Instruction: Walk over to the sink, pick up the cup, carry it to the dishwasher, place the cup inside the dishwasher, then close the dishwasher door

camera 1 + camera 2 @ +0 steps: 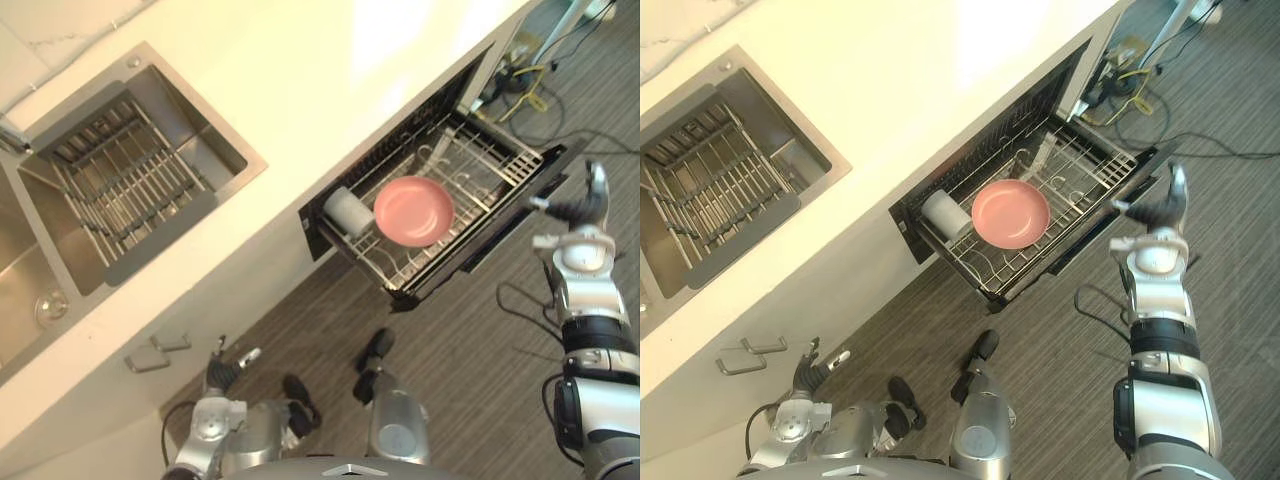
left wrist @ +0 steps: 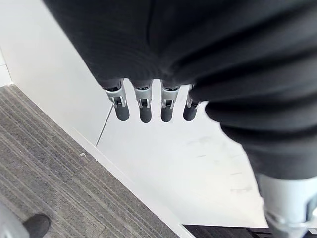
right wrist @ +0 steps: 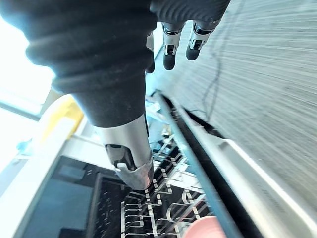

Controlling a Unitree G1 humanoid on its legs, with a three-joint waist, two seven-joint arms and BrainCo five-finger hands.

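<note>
**Task item.** The cup [image 1: 347, 211] was in the dishwasher rack [image 1: 478, 168], at the rack's end nearest the sink [image 1: 240, 172]. It was just beside a pink plate [image 1: 412, 211] and appeared to lie on its side. Which way its mouth faced could not be determined. Neither hand held anything.

**Right hand.** The right hand [image 1: 583, 205] was raised just beyond the dishwasher door [image 1: 500, 238], at the outer edge of the end farthest from the sink. Its fingers [image 3: 170, 47] were straight and apart from the thumb, gripping nothing. Contact with the door edge could not be confirmed.

**Left hand.** The left hand [image 1: 226, 368] hung low by the cabinet front below the worktop [image 1: 330, 90], on the sink side. Its fingers [image 2: 143, 106] were straight and side by side, and it was well apart from the door.

**Governing relation.** The door's free edge ran parallel to the worktop's front edge, with the rack drawn out over it. The right hand was plainly the nearer of the two and stood on the floor side of that edge.

**Assessment.** Placement was judged complete. Only the closing was outstanding. It would call for a push from the right hand towards the cabinet, and the extended rack might obstruct it.
</note>
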